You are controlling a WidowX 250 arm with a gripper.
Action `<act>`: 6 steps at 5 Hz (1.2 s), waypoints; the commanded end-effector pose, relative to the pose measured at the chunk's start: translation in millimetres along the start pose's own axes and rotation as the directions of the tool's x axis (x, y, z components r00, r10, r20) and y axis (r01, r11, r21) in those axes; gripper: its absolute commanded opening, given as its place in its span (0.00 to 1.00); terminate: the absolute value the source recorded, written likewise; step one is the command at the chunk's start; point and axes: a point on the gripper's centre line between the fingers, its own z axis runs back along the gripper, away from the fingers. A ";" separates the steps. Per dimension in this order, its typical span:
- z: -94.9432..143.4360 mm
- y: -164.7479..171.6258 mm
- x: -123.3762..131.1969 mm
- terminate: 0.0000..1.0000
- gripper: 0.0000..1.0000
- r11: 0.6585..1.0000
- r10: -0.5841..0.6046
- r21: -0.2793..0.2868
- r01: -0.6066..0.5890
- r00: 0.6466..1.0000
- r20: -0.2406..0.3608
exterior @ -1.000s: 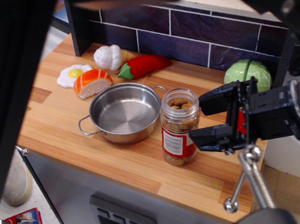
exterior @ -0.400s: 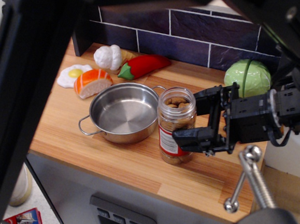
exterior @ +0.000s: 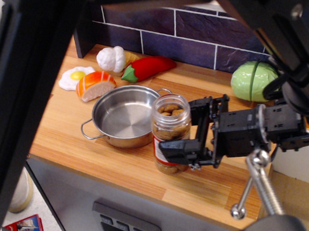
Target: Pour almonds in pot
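I count one steel pot at centre frame and one clear jar of almonds just right of it. At upper left I see five toy foods: one fried egg, one salmon slice, one ice cream cone, one red pepper, plus one green cabbage at right.

pot: shiny steel | jar: clear plastic, paper label | counter: matt wood

Red-and-white label on almonds jar: print too small, blurred; nothing legible.
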 end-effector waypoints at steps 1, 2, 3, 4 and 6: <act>-20.4 1.2 -12.2 0.00 1.00 0.999 0.045 -0.012 -0.046 0.997 -0.055; -29.3 -2.2 -18.1 0.00 1.00 0.998 0.054 0.016 -0.053 0.997 -0.060; -24.0 1.7 -19.0 0.00 0.00 0.999 0.052 0.002 -0.052 0.999 -0.003; -11.9 1.4 -24.2 0.00 0.00 0.999 0.009 -0.043 -0.002 0.987 0.160; 2.9 -9.1 -50.7 0.00 0.00 0.924 -0.288 -0.072 0.376 0.808 0.514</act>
